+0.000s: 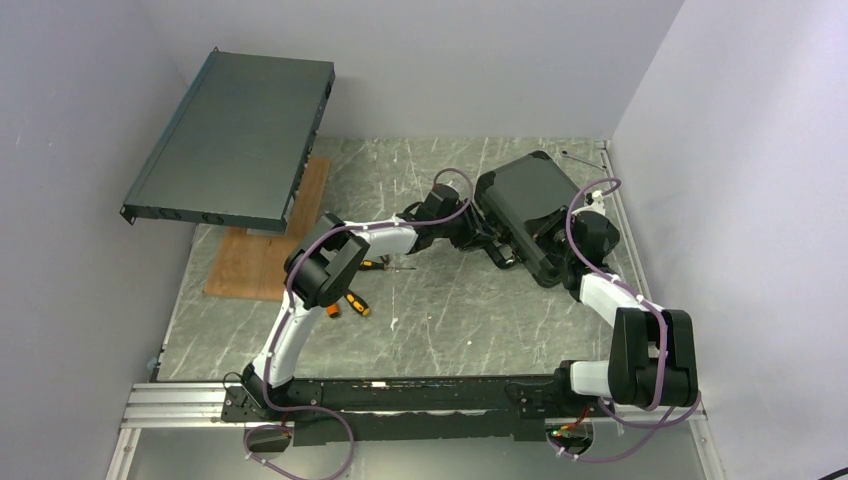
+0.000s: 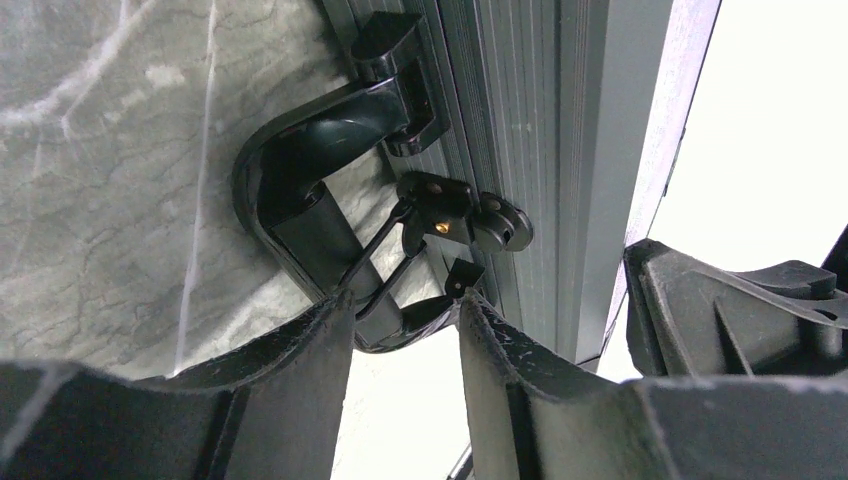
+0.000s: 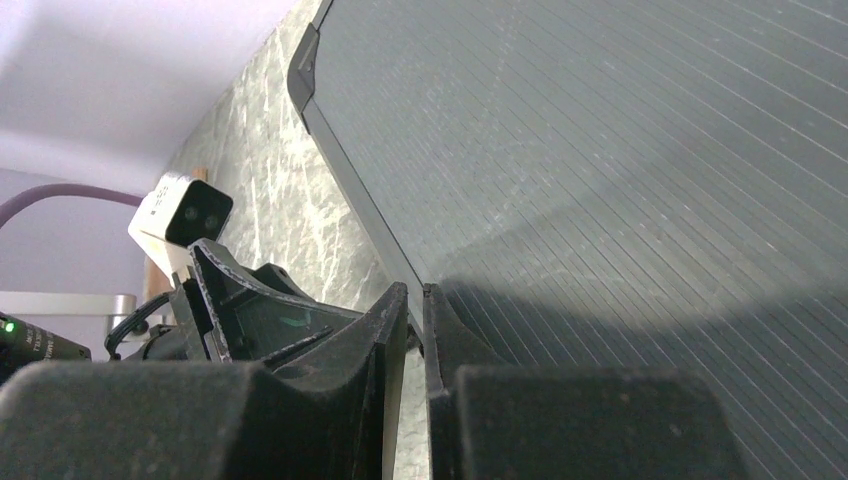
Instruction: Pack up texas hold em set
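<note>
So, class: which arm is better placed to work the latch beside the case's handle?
Left. The left pincer is open and pointed straight at the latch beside the handle. The right pincer is nearly shut at the edge of the case, with no latch in its view.

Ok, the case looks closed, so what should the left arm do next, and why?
Probably ease the left gripper forward onto the latch beside the handle and press it flat against the case. The case looks shut, yet the latch seems to stand out on its wire loop, and the open fingers sit just short of it.
</note>
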Controlling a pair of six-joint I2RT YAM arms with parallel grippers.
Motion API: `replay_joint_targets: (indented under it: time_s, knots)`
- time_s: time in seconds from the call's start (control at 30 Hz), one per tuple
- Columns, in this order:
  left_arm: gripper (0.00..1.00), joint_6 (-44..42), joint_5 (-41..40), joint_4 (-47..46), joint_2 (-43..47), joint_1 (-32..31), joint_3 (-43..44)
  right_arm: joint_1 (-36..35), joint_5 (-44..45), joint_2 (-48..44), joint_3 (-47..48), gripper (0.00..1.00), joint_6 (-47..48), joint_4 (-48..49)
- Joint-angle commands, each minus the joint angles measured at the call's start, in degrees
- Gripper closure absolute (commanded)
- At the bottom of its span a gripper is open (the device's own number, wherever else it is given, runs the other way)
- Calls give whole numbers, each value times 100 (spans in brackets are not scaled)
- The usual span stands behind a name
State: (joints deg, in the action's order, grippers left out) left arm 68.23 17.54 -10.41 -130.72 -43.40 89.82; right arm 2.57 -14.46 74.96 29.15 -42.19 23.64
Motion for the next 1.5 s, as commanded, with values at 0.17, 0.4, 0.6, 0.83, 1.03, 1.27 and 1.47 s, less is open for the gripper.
replay_joint_targets:
  time_s: [0.17, 0.4, 0.6, 0.83, 1.03, 1.27, 1.47]
  knots:
    - [52, -114, -124, 21, 257, 35, -222, -25, -133, 211, -254, 86, 138, -782]
    - [39, -247, -449, 295, 492, 18, -389, -28, -154, 201, -245, 86, 158, -811]
    - [47, -68, 71, -374, 182, 18, -253, -22, -157, 191, -263, 86, 142, -772]
    - [61, 138, 299, -560, -43, -49, 5, -27, -153, 143, -268, 86, 151, -789]
    - [64, 142, 303, -556, -50, -54, 0, -27, -211, 201, -273, 86, 124, -748]
    - [60, 324, 515, -863, -193, -54, 100, -25, -174, 154, -273, 87, 117, -784]
    - [65, 593, 727, -1208, -304, -20, 106, -24, -105, 38, -285, 87, 150, -817]
